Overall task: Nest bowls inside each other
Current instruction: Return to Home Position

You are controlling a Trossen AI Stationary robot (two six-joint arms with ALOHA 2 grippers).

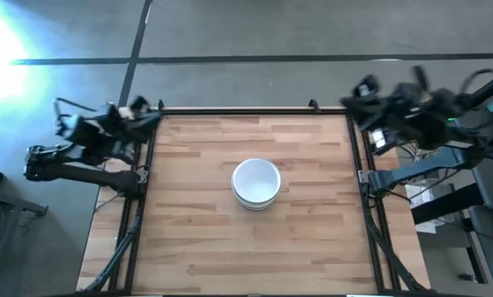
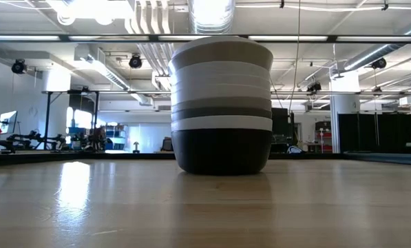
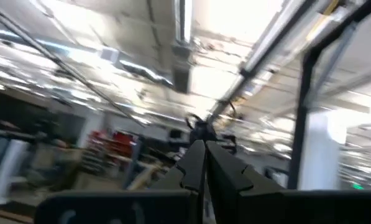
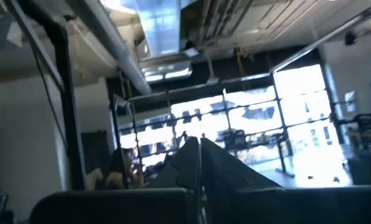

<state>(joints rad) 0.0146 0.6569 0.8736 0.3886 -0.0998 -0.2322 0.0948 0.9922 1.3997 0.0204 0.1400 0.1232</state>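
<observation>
The bowls (image 1: 256, 183) stand nested in one stack at the middle of the wooden table, a white bowl on top in the high view. In the low view the stack (image 2: 222, 103) rests on a black bottom bowl, with white and grey rims banded above it. My left gripper (image 3: 204, 163) is shut and sits off the table's far left corner (image 1: 143, 111), pointing up at the ceiling. My right gripper (image 4: 197, 155) is shut, off the far right corner (image 1: 362, 91), pointing into the room. Neither is near the bowls.
The table's black frame rail (image 1: 246, 110) runs along the far edge, and side rails (image 1: 364, 190) line left and right. Bare wood (image 1: 188, 239) lies all around the stack. Cables and equipment (image 1: 444, 190) sit beyond the right edge.
</observation>
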